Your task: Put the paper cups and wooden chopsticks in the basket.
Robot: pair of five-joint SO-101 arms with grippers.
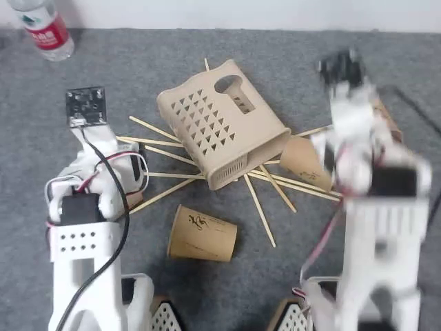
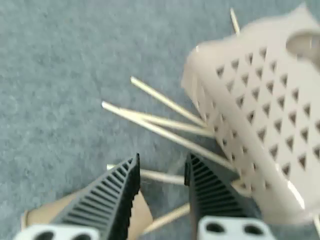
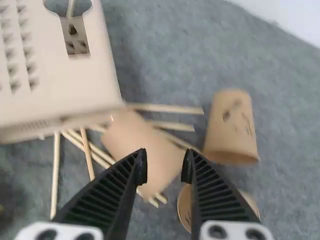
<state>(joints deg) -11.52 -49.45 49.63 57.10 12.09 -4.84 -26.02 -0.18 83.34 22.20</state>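
Basket (image 1: 220, 124) was tipped on its side on the grey surface (image 1: 138, 76), prob. why chopsticks (image 1: 262, 207) were fanned out from beneath it. One paper cup (image 1: 203, 234) lay sideways nearby. Left hand (image 2: 161, 165) was held w/ fingers apart over the chopsticks, right hand (image 3: 165, 157) likewise apart over a second cup (image 3: 145, 145), high up and moving fast. Two more cups (image 3: 230, 127) were given by the right wrist view, partly covered by the arm (image 1: 365, 158) from above.

High view: I see the bottle (image 1: 43, 27) cut by the top edge. The blurred right arm (image 1: 365, 172) covers part of a paper cup (image 1: 302, 162). Left wrist view: my left end effector (image 2: 162, 165) hides most of a second cup (image 2: 42, 216), and the basket (image 2: 260, 115) runs off the edge.
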